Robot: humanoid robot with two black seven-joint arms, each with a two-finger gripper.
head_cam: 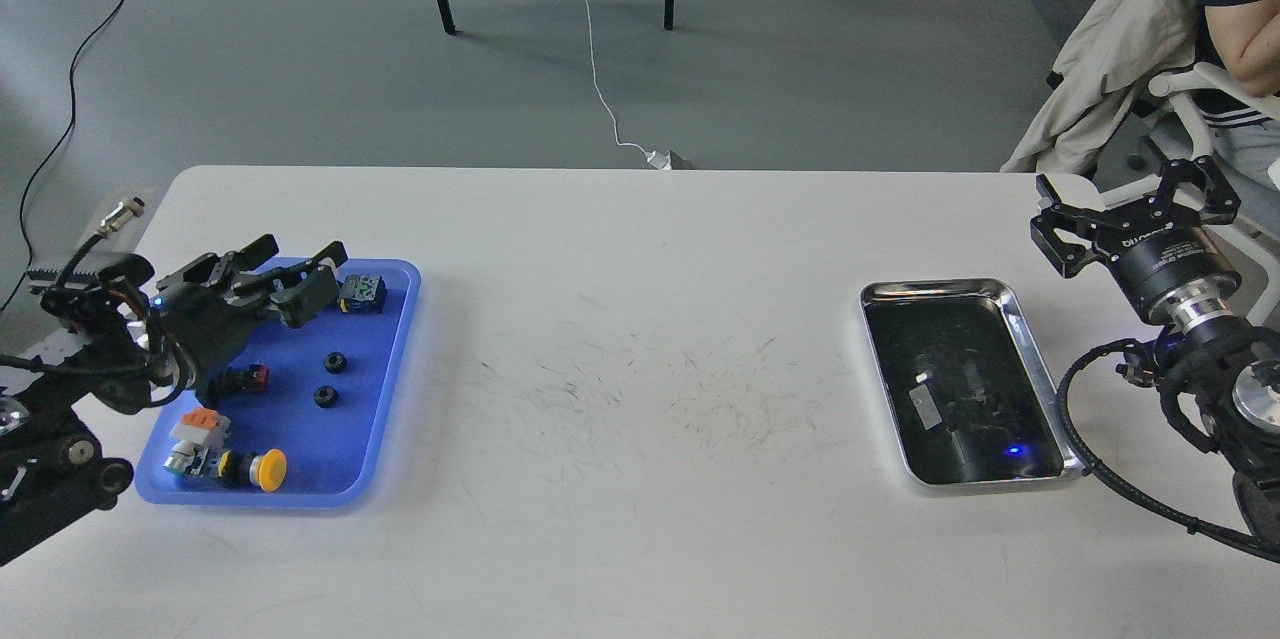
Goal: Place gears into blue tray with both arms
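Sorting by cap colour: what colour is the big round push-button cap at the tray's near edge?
Yellow, seen in the head view.

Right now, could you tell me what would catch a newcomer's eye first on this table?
The blue tray at the left, holding two small black gears and coloured push-button switches, with the left end effector over its far end. At the right lies a shiny silver tray, with the right end effector open beyond it.

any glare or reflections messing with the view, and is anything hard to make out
Head view: the silver metal tray mirrors dark shapes and a small blue light spot, so its contents cannot be read. The blue tray is evenly lit, and the two gears in it stay sharp. The left gripper is dark against it. Table shadows are soft.
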